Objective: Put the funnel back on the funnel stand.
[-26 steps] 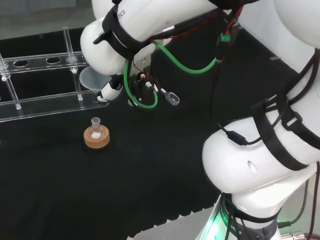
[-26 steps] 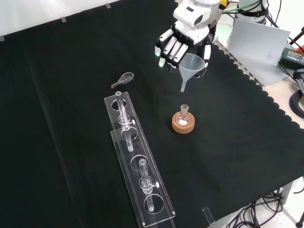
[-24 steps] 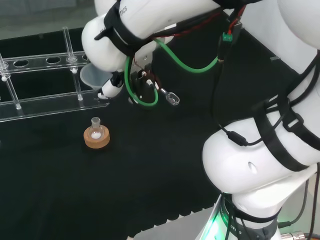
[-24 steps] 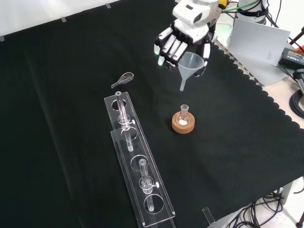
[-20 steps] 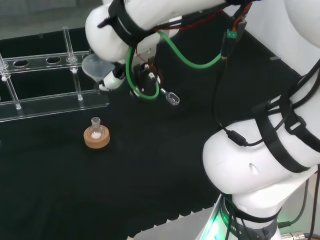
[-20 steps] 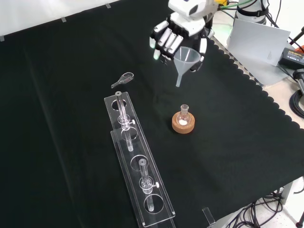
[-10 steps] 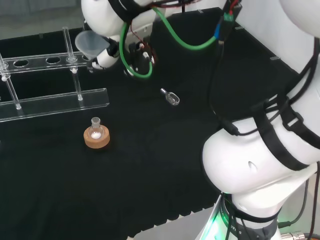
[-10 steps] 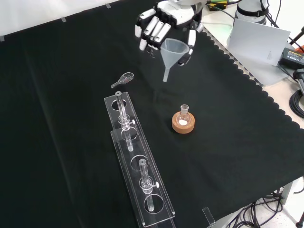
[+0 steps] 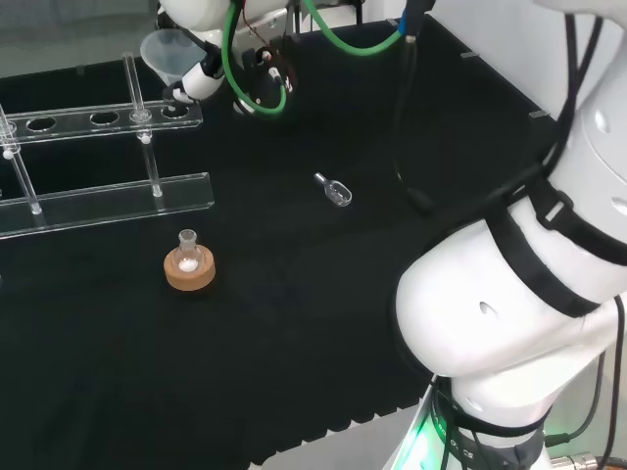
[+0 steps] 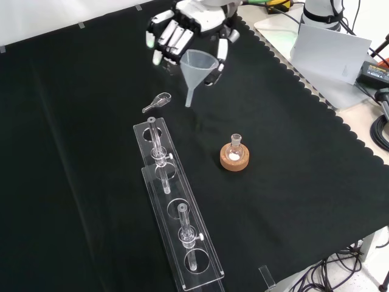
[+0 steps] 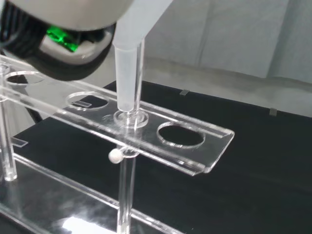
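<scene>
The clear plastic funnel (image 10: 198,64) hangs in the air with its stem pointing down, pinched at its rim by the hand (image 10: 182,23). In the front view it is to the right of the small scoop (image 10: 157,102) and beyond the far end of the clear funnel stand (image 10: 173,191). The head view puts the funnel (image 9: 165,52) and hand (image 9: 196,80) above the right end of the stand's top plate (image 9: 69,122). Seen from the wrist, the funnel stem (image 11: 127,73) ends just over the top plate (image 11: 214,139), beside a post and short of the end hole (image 11: 181,135).
A small round flask (image 10: 235,148) with white powder sits on a cork ring (image 10: 234,160) right of the stand in the front view. Two thin posts rise from the stand. A grey box (image 10: 331,58) stands at the bench's far right corner.
The hand has lifted the funnel and carried it leftward in the front view, away from the flask and toward the stand's far end. Flask, scoop and stand have stayed put.
</scene>
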